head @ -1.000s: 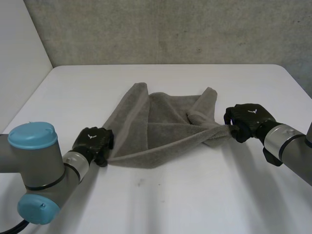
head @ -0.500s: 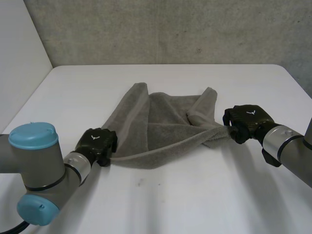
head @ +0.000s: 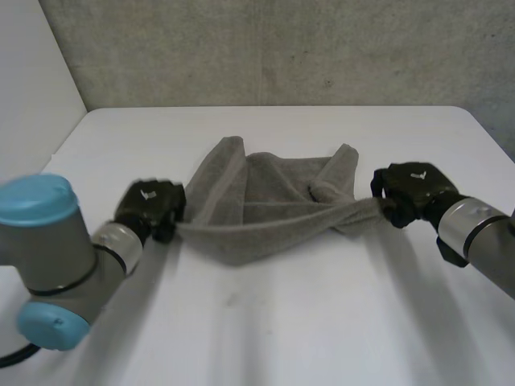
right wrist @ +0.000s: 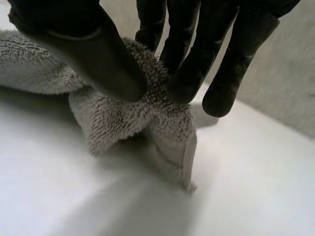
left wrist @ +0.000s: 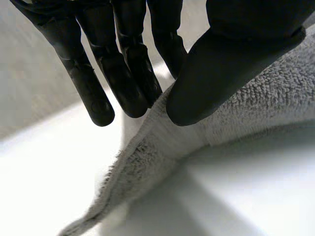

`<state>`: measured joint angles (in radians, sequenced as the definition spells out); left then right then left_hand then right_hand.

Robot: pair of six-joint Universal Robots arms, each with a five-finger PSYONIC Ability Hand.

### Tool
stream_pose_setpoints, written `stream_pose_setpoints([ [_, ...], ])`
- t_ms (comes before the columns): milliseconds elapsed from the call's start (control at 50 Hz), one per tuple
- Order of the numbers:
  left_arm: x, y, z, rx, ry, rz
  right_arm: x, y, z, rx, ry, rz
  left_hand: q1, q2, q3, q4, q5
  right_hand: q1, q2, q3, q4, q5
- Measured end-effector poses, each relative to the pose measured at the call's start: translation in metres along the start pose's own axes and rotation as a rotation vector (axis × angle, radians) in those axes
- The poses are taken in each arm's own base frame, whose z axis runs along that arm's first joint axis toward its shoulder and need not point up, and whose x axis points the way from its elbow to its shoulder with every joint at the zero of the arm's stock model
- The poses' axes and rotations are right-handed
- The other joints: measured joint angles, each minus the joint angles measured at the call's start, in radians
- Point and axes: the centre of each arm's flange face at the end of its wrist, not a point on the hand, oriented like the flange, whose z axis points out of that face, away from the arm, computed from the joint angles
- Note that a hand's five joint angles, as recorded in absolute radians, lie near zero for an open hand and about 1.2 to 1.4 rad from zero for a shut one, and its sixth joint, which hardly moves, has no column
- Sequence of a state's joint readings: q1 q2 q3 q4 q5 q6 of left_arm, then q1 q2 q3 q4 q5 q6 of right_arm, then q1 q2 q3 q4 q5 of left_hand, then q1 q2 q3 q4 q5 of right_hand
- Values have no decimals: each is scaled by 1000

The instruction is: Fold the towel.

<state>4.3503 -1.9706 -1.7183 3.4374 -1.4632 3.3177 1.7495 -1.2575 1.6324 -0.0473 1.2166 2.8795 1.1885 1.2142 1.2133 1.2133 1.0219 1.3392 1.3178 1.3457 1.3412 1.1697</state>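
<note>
- The white counter (head: 290, 330) stands before a grey wall (head: 265, 48).
- The grey towel (head: 265, 211) lies rumpled at the counter's middle, its near edge stretched into a band.
- The left robot hand (head: 150, 206), toward the counter's left side, pinches the towel's corner between thumb and fingers.
- The right robot hand (head: 412, 190), toward the counter's right side, clamps the towel's bunched opposite corner between thumb and fingers.

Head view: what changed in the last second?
The left hand moved up the view with its corner of the towel; the right hand rose slightly. The towel's near edge now sags more between them. The left hand closed on its corner, the right hand kept its pinch, and the far part stayed on the table.
</note>
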Motion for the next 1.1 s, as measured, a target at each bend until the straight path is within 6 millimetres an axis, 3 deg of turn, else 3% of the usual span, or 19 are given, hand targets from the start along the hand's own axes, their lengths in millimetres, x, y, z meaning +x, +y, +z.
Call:
stream_pose_setpoints([
  [80,-7,-46,-19,126,-37,-14,4,-37,-15,108,27,-41,0,2,2,3,2,0,0,0,0,0],
  [160,-15,-118,-58,358,-74,-35,8,-112,-56,315,77,-120,2,3,2,3,2,0,0,0,0,0],
  [240,-20,-177,-99,566,-89,-55,7,-174,-101,474,117,-181,4,3,2,3,2,0,0,0,0,0],
  [300,-23,-211,-128,680,-92,-67,5,-210,-132,541,134,-209,5,3,3,3,6,0,0,0,0,0],
  [340,-24,-223,-138,708,-92,-72,4,-222,-144,543,137,-217,5,3,3,4,7,2,0,0,0,0],
  [400,-26,-230,-144,698,-93,-77,5,-228,-148,491,132,-223,5,3,3,4,7,3,0,0,0,1],
  [440,-27,-227,-139,660,-93,-81,7,-222,-140,414,117,-232,5,3,3,4,7,4,0,0,0,1],
  [520,-27,-202,-109,502,-81,-93,8,-194,-112,205,59,-279,5,3,3,4,7,6,0,0,0,1],
  [620,-24,-148,-56,263,-59,-108,0,-150,-71,-29,-55,-349,5,3,3,4,7,6,0,0,0,1],
  [740,-23,-116,-10,146,-53,-83,1,-125,-28,-96,-75,-386,5,3,3,4,7,6,0,0,0,1],
  [800,-26,-124,8,182,-64,-65,8,-129,-6,-32,-13,-414,5,3,3,4,7,6,0,0,0,1],
  [840,-33,-149,16,267,-92,-62,16,-146,11,95,85,-444,5,3,3,4,7,6,0,0,0,1],
  [900,-44,-185,17,398,-149,-81,26,-174,19,265,200,-462,5,4,3,4,7,6,0,0,0,1],
  [960,-60,-231,7,584,-234,-140,35,-210,15,472,316,-460,5,4,4,4,7,6,0,0,0,1],
  [1020,-71,-260,-7,715,-292,-199,40,-234,2,616,374,-440,5,4,4,4,7,6,0,0,0,1],
  [1100,-80,-271,-16,779,-334,-253,38,-241,-11,672,376,-414,10,4,4,4,7,6,0,0,0,1],
])
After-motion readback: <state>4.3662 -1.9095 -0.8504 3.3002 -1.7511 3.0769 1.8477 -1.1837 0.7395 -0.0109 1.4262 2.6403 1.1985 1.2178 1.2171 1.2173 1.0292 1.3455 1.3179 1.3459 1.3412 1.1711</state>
